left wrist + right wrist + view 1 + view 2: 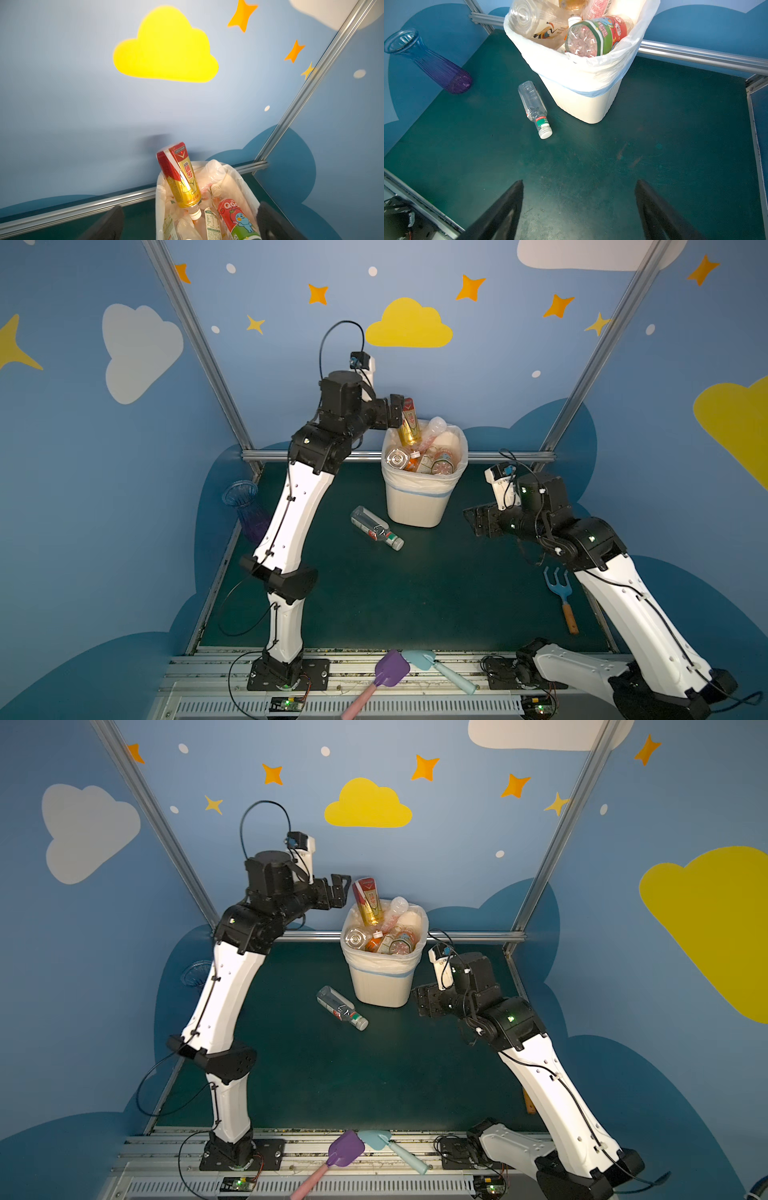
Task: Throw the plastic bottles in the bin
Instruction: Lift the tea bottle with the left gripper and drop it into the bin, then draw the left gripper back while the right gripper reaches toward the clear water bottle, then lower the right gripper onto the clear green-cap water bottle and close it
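The off-white bin (415, 502) (380, 982) (583, 104) stands at the back of the green mat, heaped with several plastic bottles. A red-and-gold bottle (409, 423) (368, 900) (178, 174) stands cap-down in the heap and juts above the rim. My left gripper (397, 412) (340, 890) (191, 206) hovers by the bin's left rim, open and holding nothing. One clear bottle (376, 528) (341, 1008) (534, 109) with a white cap lies on the mat left of the bin. My right gripper (471, 522) (417, 1000) (579, 182) hangs open and empty, right of the bin.
A blue-purple vase (245, 506) (431, 64) stands at the mat's left edge. A blue toy rake (561, 597) lies at the right. Purple (390, 668) and light-blue (428, 662) shovels lie on the front rail. An aluminium rail (332, 455) runs behind the bin.
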You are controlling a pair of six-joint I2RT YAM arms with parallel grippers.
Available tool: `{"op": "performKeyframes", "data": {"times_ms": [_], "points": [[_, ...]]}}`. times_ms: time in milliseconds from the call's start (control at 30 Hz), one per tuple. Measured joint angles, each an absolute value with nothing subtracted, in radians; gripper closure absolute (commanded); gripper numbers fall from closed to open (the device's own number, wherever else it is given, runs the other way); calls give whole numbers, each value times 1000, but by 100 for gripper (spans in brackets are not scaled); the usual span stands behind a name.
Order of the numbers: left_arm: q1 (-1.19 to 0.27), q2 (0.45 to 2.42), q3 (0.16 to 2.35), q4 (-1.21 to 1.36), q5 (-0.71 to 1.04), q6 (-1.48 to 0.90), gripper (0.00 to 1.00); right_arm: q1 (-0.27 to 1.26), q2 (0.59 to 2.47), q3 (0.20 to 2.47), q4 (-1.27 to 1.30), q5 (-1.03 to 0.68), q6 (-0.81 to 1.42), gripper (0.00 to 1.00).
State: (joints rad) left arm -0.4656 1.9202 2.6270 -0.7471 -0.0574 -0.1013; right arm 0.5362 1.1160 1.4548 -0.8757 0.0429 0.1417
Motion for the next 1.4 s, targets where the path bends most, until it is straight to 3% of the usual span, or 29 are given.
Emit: {"op": "performKeyframes", "data": {"times_ms": [333,500,667,967,1200,1400], "points": [[-405,1754,2403,-855,-76,-237,3,547,1120,1465,-876,-86,172,19],[-334,1577,1992,-868,38,-381,2,646,1196,1536,-881,-157,160,19],[-216,1278,1499,-828,160,-532,0,760,1284,1555,-884,-200,149,18],[-199,834,1004,-824,175,-693,0,922,1470,1557,-828,-191,158,17],[-205,686,842,-859,143,-760,0,997,1706,1628,-758,-133,144,17],[-205,695,893,-868,82,-720,0,1005,2042,1979,-851,-81,86,15]]}}
